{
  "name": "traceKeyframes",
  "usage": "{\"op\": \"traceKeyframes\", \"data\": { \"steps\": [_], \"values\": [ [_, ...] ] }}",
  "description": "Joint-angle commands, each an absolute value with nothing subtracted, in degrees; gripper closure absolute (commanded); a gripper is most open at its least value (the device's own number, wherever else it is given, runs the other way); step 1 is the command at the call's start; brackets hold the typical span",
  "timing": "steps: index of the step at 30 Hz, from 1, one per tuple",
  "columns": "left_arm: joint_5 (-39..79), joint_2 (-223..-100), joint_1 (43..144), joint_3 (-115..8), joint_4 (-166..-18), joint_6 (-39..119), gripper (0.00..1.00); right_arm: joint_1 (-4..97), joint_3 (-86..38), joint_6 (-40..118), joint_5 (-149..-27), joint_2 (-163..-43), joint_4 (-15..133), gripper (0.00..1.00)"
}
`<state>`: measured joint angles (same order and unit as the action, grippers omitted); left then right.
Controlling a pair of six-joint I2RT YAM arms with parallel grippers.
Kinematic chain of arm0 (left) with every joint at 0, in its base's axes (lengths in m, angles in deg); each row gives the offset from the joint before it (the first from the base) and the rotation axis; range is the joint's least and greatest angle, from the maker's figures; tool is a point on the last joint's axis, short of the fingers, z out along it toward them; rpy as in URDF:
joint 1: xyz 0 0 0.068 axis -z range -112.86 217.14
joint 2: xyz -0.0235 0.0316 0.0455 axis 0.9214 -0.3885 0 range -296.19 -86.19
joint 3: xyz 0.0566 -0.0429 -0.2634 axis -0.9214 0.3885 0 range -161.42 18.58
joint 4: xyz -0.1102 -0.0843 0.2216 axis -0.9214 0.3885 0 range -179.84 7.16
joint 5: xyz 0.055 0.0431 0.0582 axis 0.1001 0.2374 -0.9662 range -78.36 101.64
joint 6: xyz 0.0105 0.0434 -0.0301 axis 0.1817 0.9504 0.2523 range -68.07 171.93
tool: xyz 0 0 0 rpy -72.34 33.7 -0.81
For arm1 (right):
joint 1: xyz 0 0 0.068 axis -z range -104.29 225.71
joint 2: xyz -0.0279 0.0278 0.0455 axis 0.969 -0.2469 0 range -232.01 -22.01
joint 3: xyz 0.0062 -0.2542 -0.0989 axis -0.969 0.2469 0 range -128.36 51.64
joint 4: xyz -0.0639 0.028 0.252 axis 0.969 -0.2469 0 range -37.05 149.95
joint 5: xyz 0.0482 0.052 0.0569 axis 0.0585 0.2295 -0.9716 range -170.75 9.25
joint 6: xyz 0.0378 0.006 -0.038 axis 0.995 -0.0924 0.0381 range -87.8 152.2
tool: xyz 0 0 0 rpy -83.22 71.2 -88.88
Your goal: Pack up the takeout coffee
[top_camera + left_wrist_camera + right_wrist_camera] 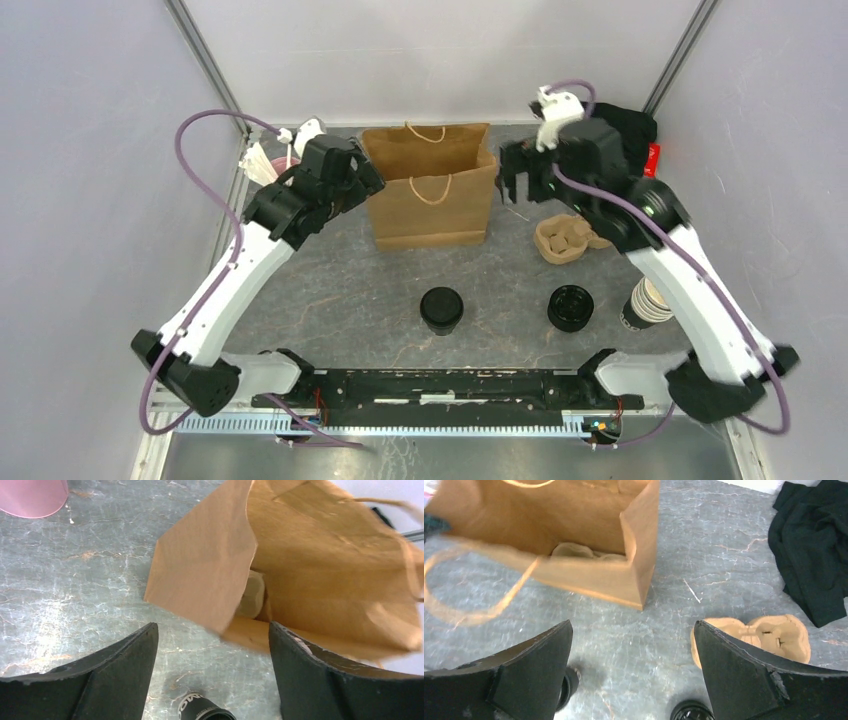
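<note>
The takeout coffee [441, 308], a dark cup with a black dome lid, stands at the table's front middle. It shows at the bottom edge of the left wrist view [200, 710] and half hidden behind a finger in the right wrist view [569, 687]. The brown paper bag [430, 185] stands open at the back middle, with a pulp carrier [574, 550] inside. My left gripper [365, 175] is open and empty by the bag's left side [212, 645]. My right gripper [510, 180] is open and empty by the bag's right side [634, 640].
A stack of loose black lids [570, 307] and a stack of lidless cups [645, 305] stand at the front right. A pulp cup carrier [565, 238] lies right of the bag. Black cloth [630, 120] lies at the back right. A pink cup [32, 497] is at the back left.
</note>
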<state>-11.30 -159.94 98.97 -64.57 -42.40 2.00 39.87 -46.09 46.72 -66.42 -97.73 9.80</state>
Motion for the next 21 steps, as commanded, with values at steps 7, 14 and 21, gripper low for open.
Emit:
{"op": "traceKeyframes", "data": {
  "steps": [7, 14, 21],
  "values": [
    [-7.7, -147.2, 98.7, -70.8, -38.1, 6.4, 0.05, 40.2, -19.2, 46.7, -80.1, -74.3, 6.9, 0.02],
    [-1.2, -136.3, 98.7, -65.2, -33.2, 1.1, 0.04, 36.0, -1.6, 49.9, -87.5, -69.2, 14.8, 0.02],
    [-0.1, -126.9, 98.7, -58.3, -31.1, -5.0, 0.03, 23.0, -4.9, 54.2, -82.9, -78.3, 18.4, 0.02]
  ]
}}
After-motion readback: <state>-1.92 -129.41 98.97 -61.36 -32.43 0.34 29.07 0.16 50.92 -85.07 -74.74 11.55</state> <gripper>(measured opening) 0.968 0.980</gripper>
